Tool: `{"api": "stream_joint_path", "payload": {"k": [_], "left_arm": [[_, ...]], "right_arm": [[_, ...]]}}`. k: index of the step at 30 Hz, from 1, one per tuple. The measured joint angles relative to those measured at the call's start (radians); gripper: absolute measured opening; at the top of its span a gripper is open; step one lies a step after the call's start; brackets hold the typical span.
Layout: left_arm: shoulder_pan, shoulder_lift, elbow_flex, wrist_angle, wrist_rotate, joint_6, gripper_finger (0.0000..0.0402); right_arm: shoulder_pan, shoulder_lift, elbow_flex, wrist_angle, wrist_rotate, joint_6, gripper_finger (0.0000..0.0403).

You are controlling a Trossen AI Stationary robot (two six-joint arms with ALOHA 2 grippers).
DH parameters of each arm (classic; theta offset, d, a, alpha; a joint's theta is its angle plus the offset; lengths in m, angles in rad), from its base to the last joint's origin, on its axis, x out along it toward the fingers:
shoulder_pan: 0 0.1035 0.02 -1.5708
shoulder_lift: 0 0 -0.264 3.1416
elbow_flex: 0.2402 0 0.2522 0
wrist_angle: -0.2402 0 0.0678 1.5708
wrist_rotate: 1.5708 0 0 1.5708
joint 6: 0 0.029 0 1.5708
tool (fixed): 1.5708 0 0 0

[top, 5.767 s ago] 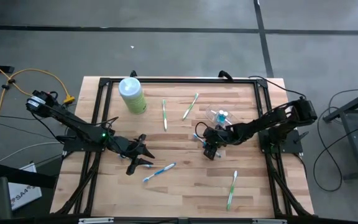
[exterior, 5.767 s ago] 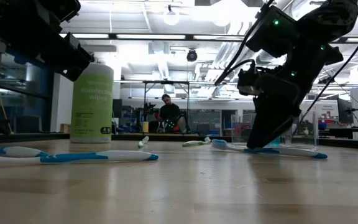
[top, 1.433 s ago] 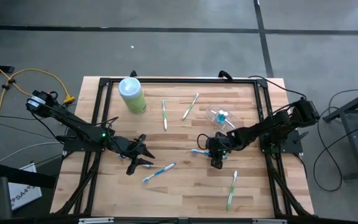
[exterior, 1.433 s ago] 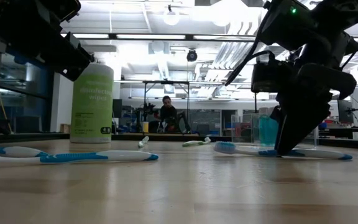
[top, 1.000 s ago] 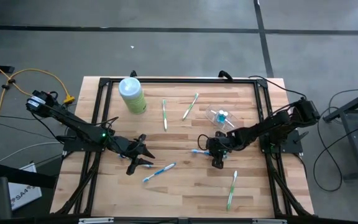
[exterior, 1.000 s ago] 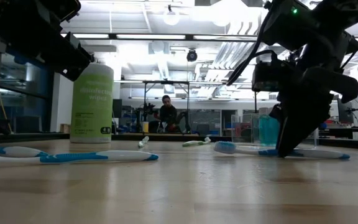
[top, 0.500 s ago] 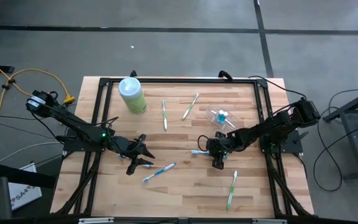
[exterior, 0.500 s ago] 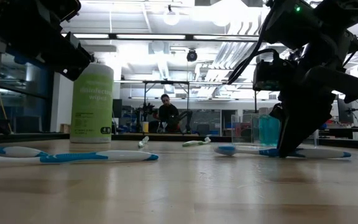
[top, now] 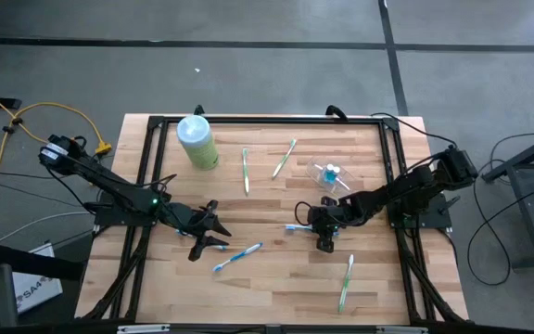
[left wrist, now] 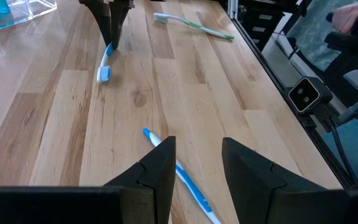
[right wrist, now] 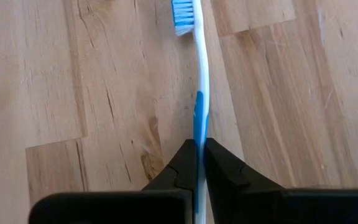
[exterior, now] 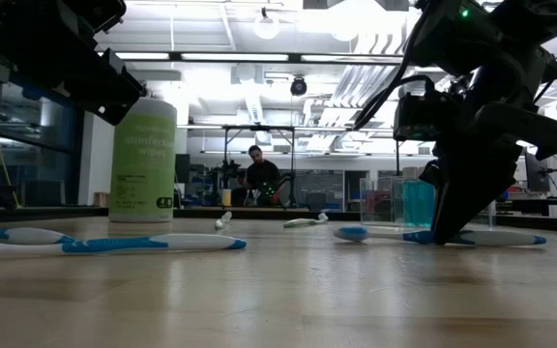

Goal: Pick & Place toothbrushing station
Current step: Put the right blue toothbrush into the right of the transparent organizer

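On the wooden slat table (top: pixel 267 278), right of centre, the right gripper (top: pixel 324 243) is down at the surface, jaws pinched on the handle of a blue-and-white toothbrush (right wrist: pixel 199 74) that lies flat on the wood. Right wrist view: both dark fingers (right wrist: pixel 182 165) squeeze the handle from either side, bristle head pointing away from the wrist. Low view: same gripper (exterior: pixel 448 232) tip-down on that brush (exterior: pixel 395 234), bristle end towards picture left.

Toothbrushing station, a small clear colourless plastic cup-like holder (top: pixel 328 174) with something blue inside, sits on the table near the right edge, just behind the right arm and apart from the gripper. In the low view it (exterior: pixel 409 203) stands upright behind the gripper.

Left gripper (top: pixel 213 234) waits low over the left-centre of the table, jaws spread, nothing between them. Left wrist view: gap between its fingers (left wrist: pixel 157 171) is plain, and a second blue-and-white toothbrush (left wrist: pixel 182 177) lies on the wood just ahead.

Pale-green cylindrical bottle with white cap (top: pixel 197 142) stands at the far left. Two green-and-white toothbrushes (top: pixel 246 170) (top: pixel 285 157) lie near the far middle, a third (top: pixel 346 283) near the front right.

A person (exterior: pixel 257 174) is seated in the room far beyond the table.
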Motion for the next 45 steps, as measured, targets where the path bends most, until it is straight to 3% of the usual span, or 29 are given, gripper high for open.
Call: {"api": "stream_joint_path", "payload": {"k": [5,16,29,34,41,45], "left_arm": [[0.000,0.000,0.000,0.000,0.000,0.000,0.0127],[0.000,0.000,0.000,0.001,0.000,0.000,0.0127],[0.000,0.000,0.000,0.015,0.006,0.000,0.0127],[0.000,0.000,0.000,0.015,0.007,0.000,0.0127],[0.000,0.000,0.000,0.019,0.007,0.000,0.0127],[0.000,0.000,0.000,0.023,0.008,0.000,0.0127]], "right_arm": [[0.001,0.000,-0.004,0.060,0.014,0.027,0.0007],[0.030,-0.021,-0.007,0.170,0.250,0.106,0.0005],[0.039,-0.034,-0.003,0.221,0.303,0.132,0.0003],[0.039,-0.092,-0.001,0.171,0.295,0.137,0.0003],[0.036,-0.259,-0.001,-0.063,0.295,0.207,0.0003],[0.047,-0.361,-0.001,-0.141,0.365,0.229,0.0003]]}}
